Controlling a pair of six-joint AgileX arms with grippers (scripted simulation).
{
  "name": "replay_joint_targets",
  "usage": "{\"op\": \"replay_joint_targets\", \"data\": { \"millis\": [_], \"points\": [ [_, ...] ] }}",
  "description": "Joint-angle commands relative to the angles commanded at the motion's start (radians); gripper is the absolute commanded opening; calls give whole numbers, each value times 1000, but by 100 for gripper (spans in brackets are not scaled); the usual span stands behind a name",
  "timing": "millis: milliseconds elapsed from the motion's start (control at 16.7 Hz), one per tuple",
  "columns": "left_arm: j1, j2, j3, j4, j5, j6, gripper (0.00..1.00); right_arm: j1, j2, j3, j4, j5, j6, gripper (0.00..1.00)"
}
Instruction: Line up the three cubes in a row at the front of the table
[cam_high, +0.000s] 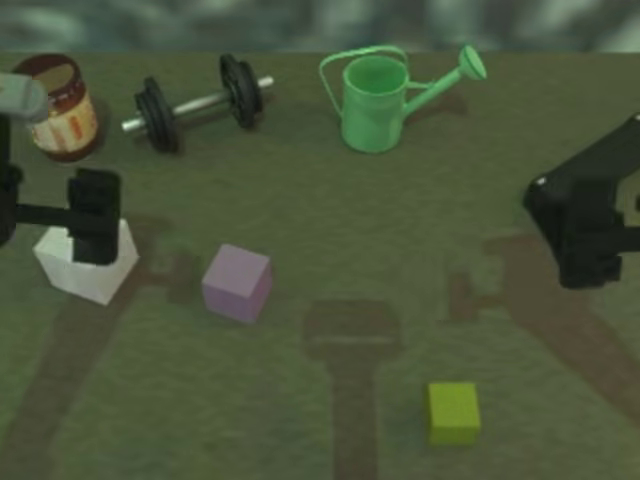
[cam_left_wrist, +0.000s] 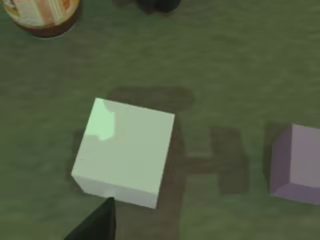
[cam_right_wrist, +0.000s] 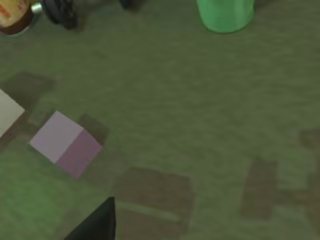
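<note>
No row is formed yet. The white cube (cam_high: 85, 262) sits at the table's (cam_high: 320, 400) left under the left gripper (cam_high: 93, 222), the pink cube (cam_high: 237, 283) just beside it, and the yellow cube (cam_high: 453, 412) alone lies near the front. Whether either claw is spread cannot be told; the right gripper (cam_high: 585, 225) is parked at the right.

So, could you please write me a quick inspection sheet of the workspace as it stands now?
Surface: dark green table, arm shadows across it.
Job's things: white cube at left, lilac cube beside it, apart; yellow-green cube front right. Not in a row.
Clutter: jar, dumbbell, green watering can along the back.
Grippers: left gripper over the white cube; right gripper at the right edge.
Cables: nothing seen.
Surroundings: blurred grey backdrop.
</note>
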Motion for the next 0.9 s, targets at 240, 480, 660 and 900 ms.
{"op": "replay_joint_targets", "data": {
  "millis": [240, 480, 660, 900],
  "points": [
    [-89, 435, 307, -222, 0, -17, 100, -153, -337, -253, 185, -6, -142, 100],
    [-165, 771, 577, -402, 1, -33, 100, -318, -630, -526, 352, -13, -263, 100],
    [-207, 963, 735, -496, 1, -42, 100, -425, -798, -691, 451, -18, -330, 100],
    [-236, 1090, 850, -559, 2, -48, 100, -509, -913, -807, 522, -22, -376, 100]
  ]
}}
